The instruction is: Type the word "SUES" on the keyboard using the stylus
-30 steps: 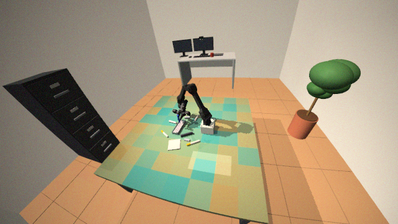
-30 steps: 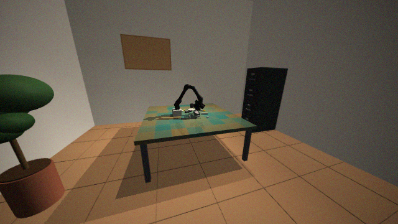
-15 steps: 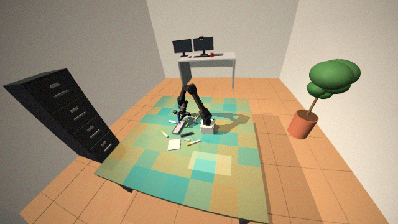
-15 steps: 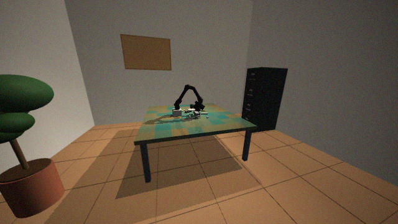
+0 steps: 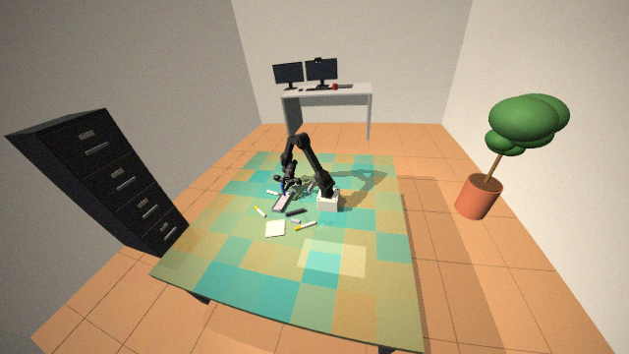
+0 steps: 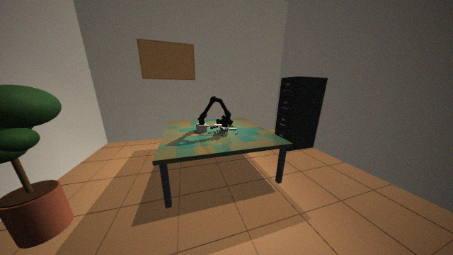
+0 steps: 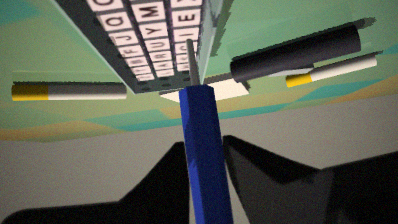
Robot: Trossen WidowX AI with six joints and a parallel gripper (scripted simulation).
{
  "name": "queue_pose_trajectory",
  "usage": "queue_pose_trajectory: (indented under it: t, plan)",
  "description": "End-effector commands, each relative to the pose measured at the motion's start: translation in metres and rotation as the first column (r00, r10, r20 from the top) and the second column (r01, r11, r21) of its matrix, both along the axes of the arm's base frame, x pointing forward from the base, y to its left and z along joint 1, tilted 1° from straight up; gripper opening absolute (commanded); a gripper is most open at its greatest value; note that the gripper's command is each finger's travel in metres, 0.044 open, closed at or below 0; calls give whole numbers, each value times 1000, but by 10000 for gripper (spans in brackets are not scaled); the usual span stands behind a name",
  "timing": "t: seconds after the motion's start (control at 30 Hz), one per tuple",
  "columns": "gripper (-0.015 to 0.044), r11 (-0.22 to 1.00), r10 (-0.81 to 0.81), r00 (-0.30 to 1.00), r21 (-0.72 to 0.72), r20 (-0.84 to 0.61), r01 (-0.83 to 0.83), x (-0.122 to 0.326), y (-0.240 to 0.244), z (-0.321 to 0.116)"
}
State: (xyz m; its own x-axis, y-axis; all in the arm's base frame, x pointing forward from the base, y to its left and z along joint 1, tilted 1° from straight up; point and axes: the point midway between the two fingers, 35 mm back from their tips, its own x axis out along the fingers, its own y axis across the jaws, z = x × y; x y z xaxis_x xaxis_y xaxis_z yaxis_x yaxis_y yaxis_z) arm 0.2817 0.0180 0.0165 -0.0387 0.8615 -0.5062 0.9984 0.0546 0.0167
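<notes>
The keyboard (image 5: 281,203) (image 7: 152,42) lies on the table, grey with pale lettered keys. It is cut off at the top of the wrist view. My gripper (image 7: 203,147) (image 5: 283,183) is shut on the blue stylus (image 7: 202,120) (image 5: 283,189), which points away from the fingers over the keyboard. Its thin grey tip ends in the key column nearest the black cylinder, around the I and C keys. The tip and its shaft cover part of these keys. I cannot tell whether the tip touches a key. In the exterior view the stylus is too small to make out.
A black cylinder (image 5: 296,212) (image 7: 297,52) lies beside the keyboard. One yellow-and-white marker (image 5: 306,226) (image 7: 332,70) lies beyond it, another marker (image 5: 260,211) (image 7: 70,91) on the opposite side. A white pad (image 5: 275,228) (image 7: 227,91) and a small grey piece (image 5: 296,221) lie past the keyboard's end.
</notes>
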Motion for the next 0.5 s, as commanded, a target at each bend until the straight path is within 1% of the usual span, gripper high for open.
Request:
queue_pose_trajectory:
  t: [0.0, 0.47]
  plan:
    - [81, 1000, 3, 1000, 1, -5, -3, -2, 0, -3]
    - [81, 1000, 3, 1000, 1, -5, -3, -2, 0, -7]
